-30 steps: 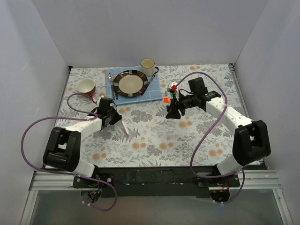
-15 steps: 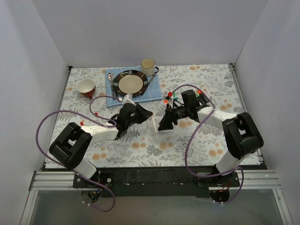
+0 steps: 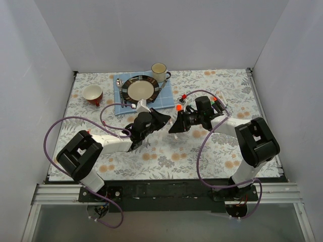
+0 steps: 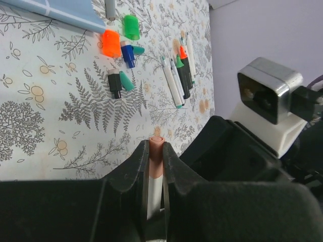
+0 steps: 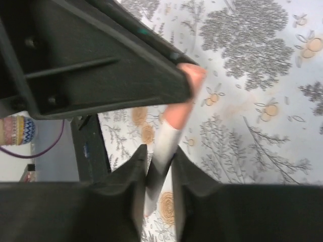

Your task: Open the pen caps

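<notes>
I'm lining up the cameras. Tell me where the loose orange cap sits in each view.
Top external: orange cap on the tablecloth, just off the blue placemat's near right corner.
Left wrist: upper left, below the placemat's edge, beside a green cap.
Right wrist: not in it.
Shared landmark: the blue placemat in the first two; the floral tablecloth in all three.

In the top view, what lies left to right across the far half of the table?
Going right: red bowl → plate → mug → orange cap → pens.
</notes>
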